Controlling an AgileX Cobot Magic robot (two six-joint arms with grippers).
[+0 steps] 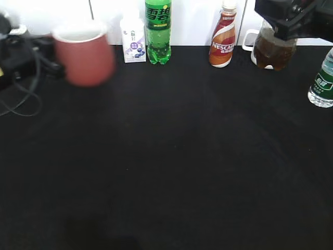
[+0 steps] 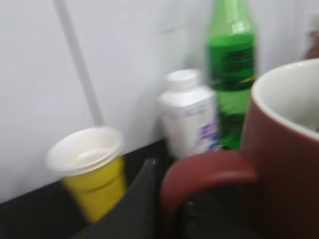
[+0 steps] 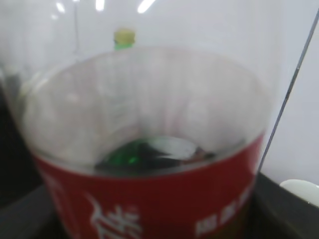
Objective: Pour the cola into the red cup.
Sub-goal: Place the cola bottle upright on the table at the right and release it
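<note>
The red cup [image 1: 83, 52] hangs blurred above the table's far left, upright. In the left wrist view my left gripper [image 2: 169, 209] is shut on its loop handle, with the cup's body [image 2: 284, 149] and white inside to the right. The cola bottle [image 3: 149, 189] fills the right wrist view, showing its red label with white lettering and a clear upper wall. Its fingers are hidden there. In the exterior view my right gripper [image 1: 285, 26] holds the cola at the far right back, and only the bottle's lower part with dark liquid [image 1: 274, 49] shows.
Along the back wall stand a white carton [image 1: 133, 40], a green soda bottle [image 1: 157, 31] and a Nescafe bottle [image 1: 222, 39]. A water bottle [image 1: 322, 80] stands at the right edge. Cables [image 1: 21, 88] lie at the left. A yellow paper cup [image 2: 92, 169] stands near the left gripper.
</note>
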